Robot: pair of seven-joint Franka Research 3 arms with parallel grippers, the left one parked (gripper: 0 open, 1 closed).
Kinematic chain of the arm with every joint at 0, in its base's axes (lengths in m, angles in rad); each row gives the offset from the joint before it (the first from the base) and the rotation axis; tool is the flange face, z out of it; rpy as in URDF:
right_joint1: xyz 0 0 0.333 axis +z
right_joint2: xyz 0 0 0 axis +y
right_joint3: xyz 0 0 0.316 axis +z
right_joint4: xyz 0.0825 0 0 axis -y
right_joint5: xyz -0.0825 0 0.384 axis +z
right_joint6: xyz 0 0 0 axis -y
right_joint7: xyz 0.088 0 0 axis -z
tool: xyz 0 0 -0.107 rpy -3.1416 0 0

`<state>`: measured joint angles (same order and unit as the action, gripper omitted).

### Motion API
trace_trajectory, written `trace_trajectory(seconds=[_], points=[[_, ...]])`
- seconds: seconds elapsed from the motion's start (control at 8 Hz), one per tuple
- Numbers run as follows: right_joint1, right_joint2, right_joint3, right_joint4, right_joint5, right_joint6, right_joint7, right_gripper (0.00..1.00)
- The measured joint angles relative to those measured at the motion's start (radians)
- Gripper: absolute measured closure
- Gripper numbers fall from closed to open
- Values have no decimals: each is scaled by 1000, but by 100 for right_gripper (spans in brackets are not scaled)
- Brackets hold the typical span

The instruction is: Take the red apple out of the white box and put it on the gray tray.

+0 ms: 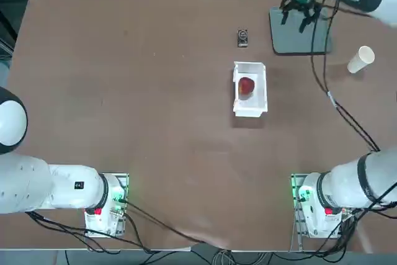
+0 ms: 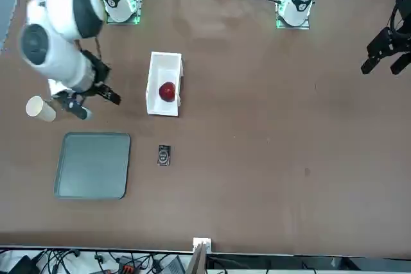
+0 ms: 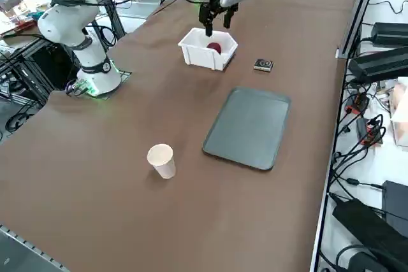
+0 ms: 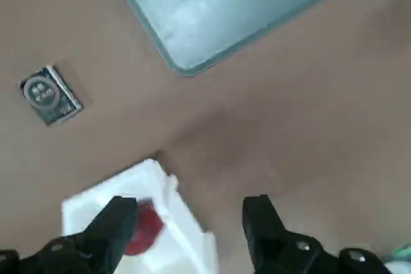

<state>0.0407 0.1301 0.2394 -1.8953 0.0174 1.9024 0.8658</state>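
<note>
The red apple (image 1: 246, 85) (image 2: 167, 91) (image 3: 214, 48) lies inside the white box (image 1: 250, 69) (image 2: 166, 65) (image 3: 201, 57) near the middle of the table. The gray tray (image 1: 294, 41) (image 2: 93, 165) (image 3: 248, 127) lies bare at the far right. My right gripper (image 1: 298, 15) (image 2: 87, 102) (image 3: 217, 22) (image 4: 189, 216) hangs open and holds nothing, raised well above the table on the box's tray side. In the wrist view one finger stands over the apple (image 4: 144, 232) and the box (image 4: 176, 219), the other over bare table, with the tray (image 4: 237, 11) beyond.
A white paper cup (image 1: 361, 59) (image 2: 40, 108) (image 3: 161, 160) stands upright at the right, near the tray. A small black object (image 1: 242, 38) (image 2: 164, 155) (image 3: 263, 65) (image 4: 50, 94) rests between box and tray. A cable trails from the right arm.
</note>
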Motion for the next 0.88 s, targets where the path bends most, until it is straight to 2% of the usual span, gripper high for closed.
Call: trace_trajectory(seconds=[0.25,0.62,0.88], points=[[18,-14,-1,-65,21,54,166,0],[2,-37,-20,-79,-43,58,121,0],[2,-43,-19,-84,-43,62,197,0]])
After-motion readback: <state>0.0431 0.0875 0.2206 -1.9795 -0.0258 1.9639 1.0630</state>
